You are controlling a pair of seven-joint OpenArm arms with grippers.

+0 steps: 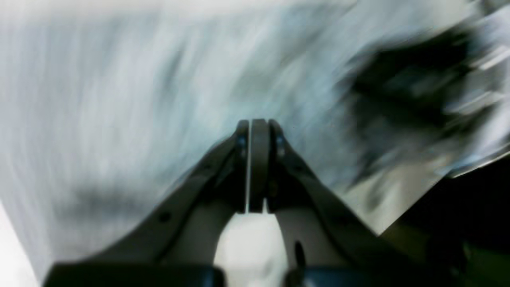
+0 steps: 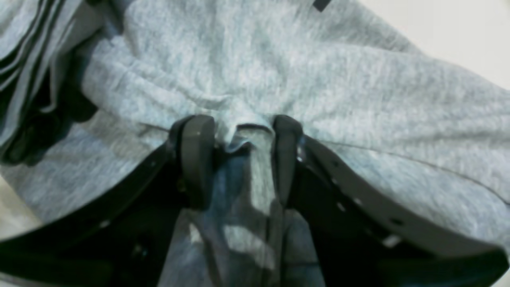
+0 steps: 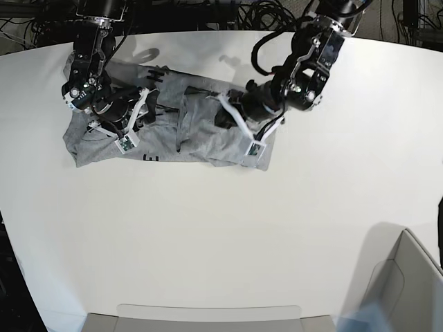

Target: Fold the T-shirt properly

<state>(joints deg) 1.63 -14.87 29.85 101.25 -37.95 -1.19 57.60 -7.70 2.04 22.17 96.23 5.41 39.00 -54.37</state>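
Nearest in base view: grey bin [image 3: 415, 287] at the corner on the L arm's side, prob. just parked off the work area. Then white table [image 3: 208, 228], bare strip in front of the cloth, handy as room to fold into.

Shirt [image 3: 214, 142] lies beyond that, across the table under both arms, bunched w/ ridges and overlaps, bits of black print showing, so not flat & not a proper fold. Prob. early: spreading/straightening looks like the step in hand, edges need sorting before any neat fold.

R gripper [image 2: 243, 135] is above the cloth, jaws about half open, a raised ridge of fabric showing between the fingers but lying below them, not clamped. Going down & closing there could catch >1 layer & drag the bunch along.

L gripper [image 1: 257, 131] is over the other end of the shirt, tips together; can't tell if any cloth is caught btwn them, wrist view too blurred. If it has an edge, a pull outward would open the creases; if not, it needs to open & re-grip.

Farthest: black cables [image 3: 242, 15] along the back edge, behind the arms, clear of the cloth
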